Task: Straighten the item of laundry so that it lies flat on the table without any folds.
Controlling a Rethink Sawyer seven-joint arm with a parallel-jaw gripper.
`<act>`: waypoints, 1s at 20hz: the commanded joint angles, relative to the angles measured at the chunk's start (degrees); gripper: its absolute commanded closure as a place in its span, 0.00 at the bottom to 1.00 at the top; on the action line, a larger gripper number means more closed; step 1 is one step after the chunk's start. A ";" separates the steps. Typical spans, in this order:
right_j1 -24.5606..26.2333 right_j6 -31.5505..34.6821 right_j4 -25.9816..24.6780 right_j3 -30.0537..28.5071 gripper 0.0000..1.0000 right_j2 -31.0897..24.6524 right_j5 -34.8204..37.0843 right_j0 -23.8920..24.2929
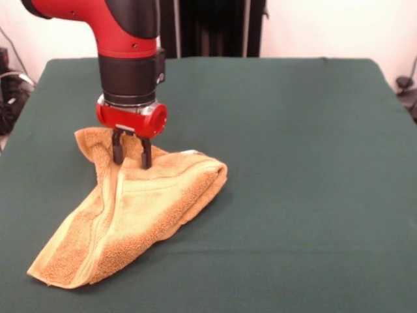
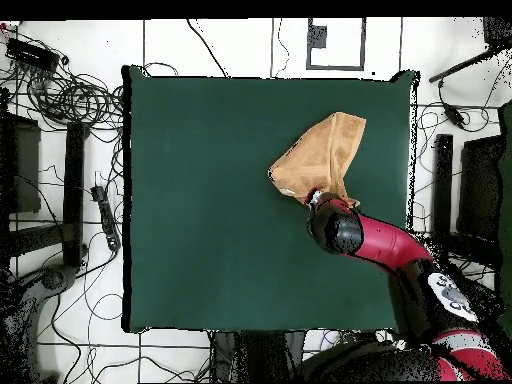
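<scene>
The item of laundry (image 1: 150,202), a golden-orange towel, lies folded over itself in a rough triangle on the left half of the green table (image 1: 300,169). Its paler bands run along the fold and a bit of white tag shows at its right edge. My gripper (image 1: 131,155) stands straight down over the towel's far end, open, with both black fingertips set into the cloth and a ridge of cloth between them. From overhead the towel (image 2: 322,155) sits near the table's (image 2: 200,200) right side, and the arm's wrist (image 2: 335,228) hides the gripper.
Wide bare felt stretches right of the towel in the front view. The towel's near corner reaches close to the table's front edge. Cables and stands (image 2: 60,110) lie on the floor around the table.
</scene>
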State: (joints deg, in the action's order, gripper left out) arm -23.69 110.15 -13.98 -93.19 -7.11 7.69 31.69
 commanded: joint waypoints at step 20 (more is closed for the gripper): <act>4.08 7.14 1.16 -2.50 0.00 -10.60 -2.31 -3.07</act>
State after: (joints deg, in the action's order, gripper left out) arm -24.07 110.15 -13.97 -94.95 -11.37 7.09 34.09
